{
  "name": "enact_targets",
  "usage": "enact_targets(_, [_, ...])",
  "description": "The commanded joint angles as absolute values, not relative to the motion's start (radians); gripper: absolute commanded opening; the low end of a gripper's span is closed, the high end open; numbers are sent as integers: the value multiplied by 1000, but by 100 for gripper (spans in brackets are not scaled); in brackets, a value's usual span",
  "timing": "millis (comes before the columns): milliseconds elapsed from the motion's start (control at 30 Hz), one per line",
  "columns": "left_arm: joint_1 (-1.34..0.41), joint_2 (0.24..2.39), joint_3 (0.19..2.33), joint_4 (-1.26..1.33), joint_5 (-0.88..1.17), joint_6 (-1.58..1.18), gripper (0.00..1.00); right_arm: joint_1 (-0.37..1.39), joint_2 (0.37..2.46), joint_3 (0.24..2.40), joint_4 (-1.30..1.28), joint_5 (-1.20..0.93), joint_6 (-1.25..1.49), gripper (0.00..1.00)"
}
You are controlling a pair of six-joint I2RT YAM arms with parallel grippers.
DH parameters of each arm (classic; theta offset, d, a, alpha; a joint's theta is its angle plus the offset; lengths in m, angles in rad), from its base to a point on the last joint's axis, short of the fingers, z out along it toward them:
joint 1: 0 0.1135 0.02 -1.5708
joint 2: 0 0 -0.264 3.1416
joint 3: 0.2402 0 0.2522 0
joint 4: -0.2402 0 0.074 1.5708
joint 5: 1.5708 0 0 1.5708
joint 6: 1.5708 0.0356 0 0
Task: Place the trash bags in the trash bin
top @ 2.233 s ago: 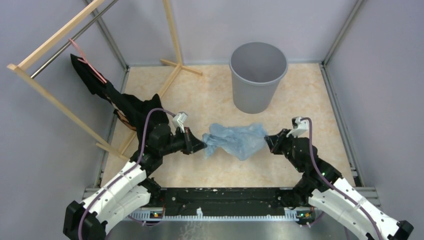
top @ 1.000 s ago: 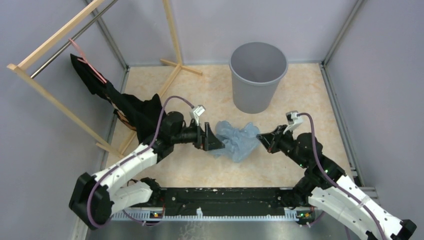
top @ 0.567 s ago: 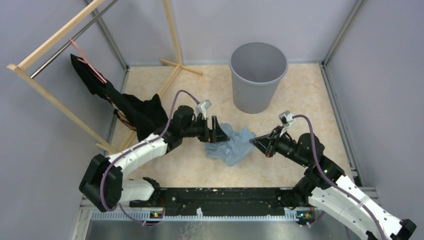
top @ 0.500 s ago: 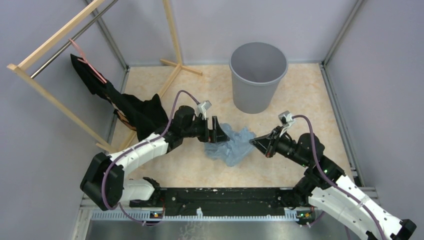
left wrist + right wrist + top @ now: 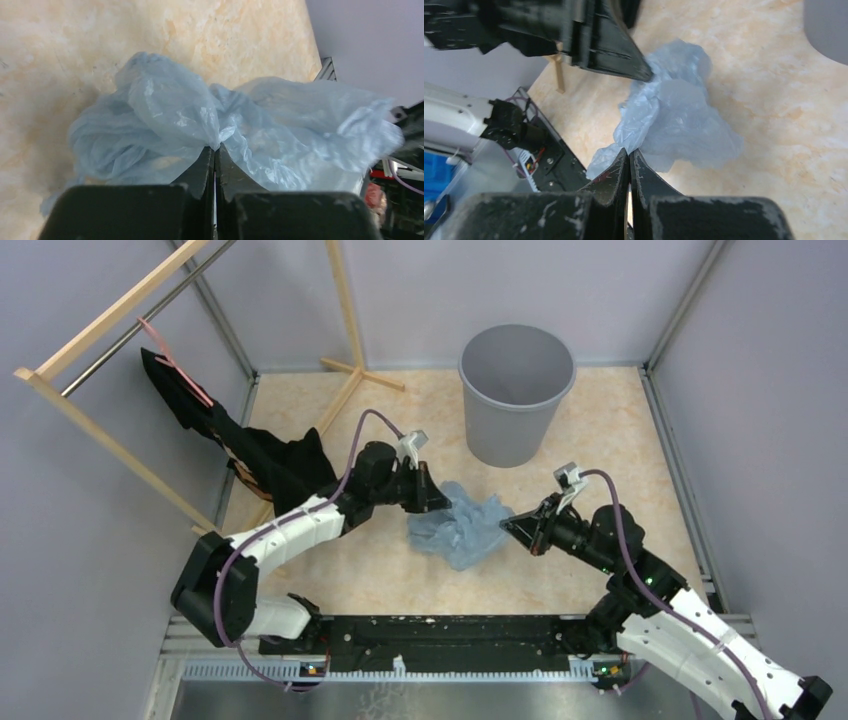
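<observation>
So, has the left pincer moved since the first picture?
Yes. The left pincer has travelled toward the trash bin, now shut on the trash bag.

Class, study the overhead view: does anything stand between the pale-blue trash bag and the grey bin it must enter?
Nothing visible does: only bare tabletop separates the trash bag from the trash bin, whose mouth is open.
</observation>
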State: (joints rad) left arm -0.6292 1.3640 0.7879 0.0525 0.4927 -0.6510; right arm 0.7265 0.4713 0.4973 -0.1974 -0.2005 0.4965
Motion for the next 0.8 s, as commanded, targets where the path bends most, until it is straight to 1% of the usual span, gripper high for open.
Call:
enact_targets(0, [-630, 1221, 873, 47, 411, -555, 0, 733, 448, 526, -286, -19, 498, 0])
enact_targets(133, [-629, 1070, 940, -39, 326, -448, 0, 733, 420, 533, -380, 245, 553, 0])
enact_targets(200, [-630, 972, 965, -65, 266, -400, 0, 733, 407, 526, -394, 322, 569, 0])
enact_targets(267, [-630, 897, 976, -65, 219, -382, 0, 733, 404, 515, -375, 333, 573, 0])
enact_targets(333, [-630, 844, 986, -61, 212, -386, 0, 733, 413, 501, -334, 294, 570, 0])
enact_targets(433, [-629, 825, 1007, -68, 297, -444, 0, 733, 450, 491, -265, 212, 547, 0])
enact_targets(533, [-630, 835, 1002, -61, 394, -490, 0, 733, 509, 517, -267, 199, 537, 1])
enact_targets(600, [-629, 842, 993, -81, 395, -493, 0, 732, 537, 533, -266, 176, 518, 14])
enact_targets(667, [-629, 849, 992, -147, 322, -510, 0, 733, 554, 551, -281, 160, 502, 30])
enact_targets(767, [-629, 880, 996, -227, 256, -528, 0, 732, 567, 581, -300, 91, 441, 49])
